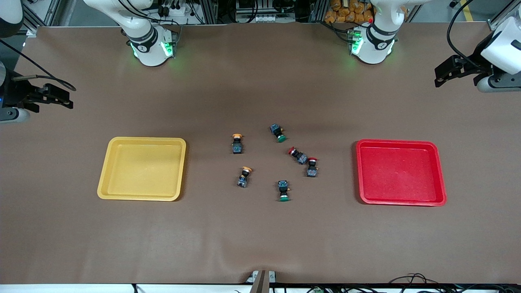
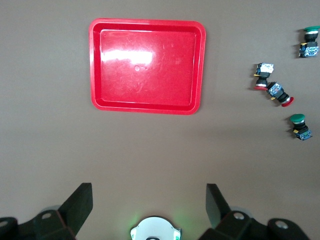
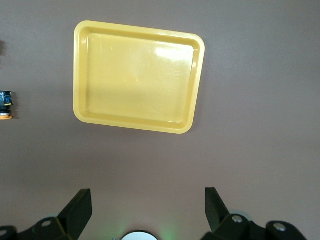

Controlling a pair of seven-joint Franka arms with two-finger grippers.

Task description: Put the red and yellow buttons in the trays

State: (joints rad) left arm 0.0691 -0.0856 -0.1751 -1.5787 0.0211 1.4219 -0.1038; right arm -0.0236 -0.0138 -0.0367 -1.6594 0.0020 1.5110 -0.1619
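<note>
A brown table carries a yellow tray toward the right arm's end and a red tray toward the left arm's end. Between them lie six buttons (all tipped on their sides): two yellow-capped, two red-capped, touching, and two green-capped.

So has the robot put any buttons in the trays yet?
Not yet. The yellow tray and red tray hold nothing. Both red buttons and both yellow buttons lie on the table between the trays. The left claw and right claw are open, holding nothing, up at the table's ends. All four remain to move.
</note>
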